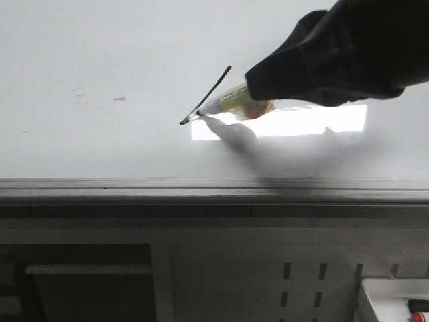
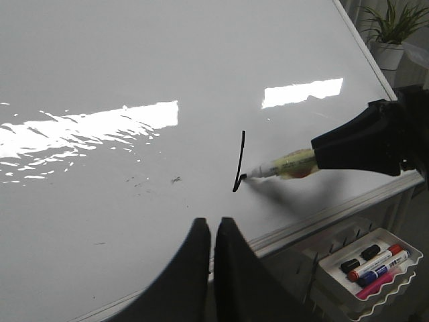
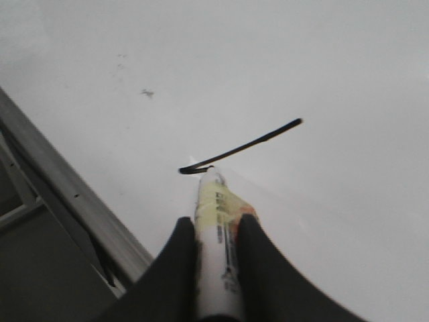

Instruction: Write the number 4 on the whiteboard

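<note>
Whiteboard marks

Only one slanted black stroke (image 1: 206,94) of the 4, hooking at its lower end, is showing on the whiteboard (image 1: 100,54); the print on the marker (image 3: 218,248) is reading as a blur.

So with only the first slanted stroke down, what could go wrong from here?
The marker is held at a shallow slant in the right gripper, so it could slip or skip when the tip turns into the horizontal stroke. The number 4 sits low on the whiteboard, near the edge rail, leaving little room for the vertical.
</note>
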Motion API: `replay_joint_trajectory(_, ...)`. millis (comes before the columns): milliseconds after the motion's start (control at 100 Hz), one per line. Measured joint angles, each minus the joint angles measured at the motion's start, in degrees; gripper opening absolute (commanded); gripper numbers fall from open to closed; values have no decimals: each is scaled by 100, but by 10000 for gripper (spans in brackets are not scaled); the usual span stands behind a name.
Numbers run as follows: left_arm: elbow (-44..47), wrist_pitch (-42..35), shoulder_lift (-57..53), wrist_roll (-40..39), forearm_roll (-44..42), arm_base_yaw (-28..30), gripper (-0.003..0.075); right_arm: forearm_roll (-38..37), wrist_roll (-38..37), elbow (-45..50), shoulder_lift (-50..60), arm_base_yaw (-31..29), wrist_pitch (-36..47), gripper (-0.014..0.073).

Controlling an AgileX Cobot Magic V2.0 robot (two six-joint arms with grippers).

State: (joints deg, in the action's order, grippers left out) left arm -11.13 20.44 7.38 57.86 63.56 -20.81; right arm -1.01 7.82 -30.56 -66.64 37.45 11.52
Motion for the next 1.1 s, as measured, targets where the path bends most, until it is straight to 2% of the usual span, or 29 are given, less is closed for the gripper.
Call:
replay_joint_trajectory(270,0,0,0,0,0,0,-20,144,0,86,706,-544,-694,-42)
replay_joint_trajectory(640,0,0,0,0,0,0,-20,177,0,434,1114,-754,-714,-43)
replay_joint_trajectory(940,0,16,0,0,0,0,-20,179,0,-133,1159,8,-674,-43)
replay_joint_trajectory(1100,0,18,0,0,0,0,-20,170,10,-332,920,59,-628,-43)
